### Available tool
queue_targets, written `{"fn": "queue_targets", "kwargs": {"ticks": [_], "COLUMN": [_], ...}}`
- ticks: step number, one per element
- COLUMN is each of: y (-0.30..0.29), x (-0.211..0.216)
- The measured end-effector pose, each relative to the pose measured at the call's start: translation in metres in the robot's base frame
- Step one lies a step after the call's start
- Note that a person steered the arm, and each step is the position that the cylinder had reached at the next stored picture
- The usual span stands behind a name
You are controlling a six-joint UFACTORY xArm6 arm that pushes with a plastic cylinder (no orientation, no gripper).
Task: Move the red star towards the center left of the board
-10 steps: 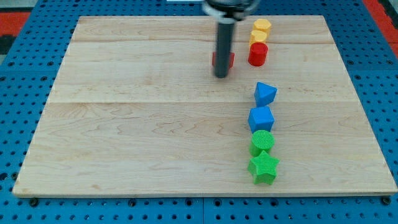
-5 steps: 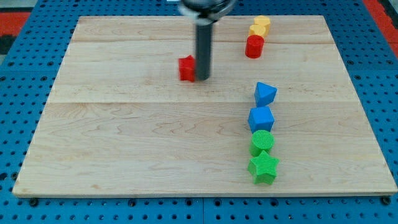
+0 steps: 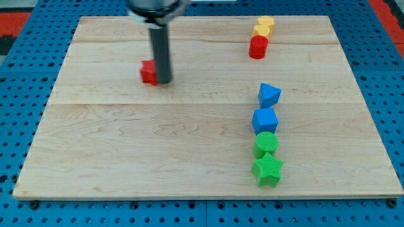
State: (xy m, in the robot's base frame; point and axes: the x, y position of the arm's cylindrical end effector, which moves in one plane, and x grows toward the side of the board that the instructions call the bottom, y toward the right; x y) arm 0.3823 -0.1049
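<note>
The red star (image 3: 148, 72) lies on the wooden board (image 3: 126, 145), left of the middle and toward the view's top. My tip (image 3: 163, 82) touches the star's right side. The dark rod rises from there to the view's top and hides part of the star's right edge.
A red cylinder (image 3: 257, 47) and two yellow blocks (image 3: 263, 27) stand at the top right. Down the right side run a blue block (image 3: 269, 95), a blue block (image 3: 264, 120), a green cylinder (image 3: 266, 144) and a green star (image 3: 267, 169).
My tip and the red star have slid steadily to the view's left and slightly down. The red cylinder shifted a little up and left at first, then stayed.
</note>
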Motion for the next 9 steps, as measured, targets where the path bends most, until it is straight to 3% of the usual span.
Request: {"fn": "queue_targets", "kwargs": {"ticks": [1, 2, 3, 5, 6, 7, 9], "y": [0.070, 0.082, 0.008, -0.091, -0.074, -0.120, -0.139], "x": [-0.005, -0.031, -0.041, 0.000, -0.051, -0.049, 0.031]}}
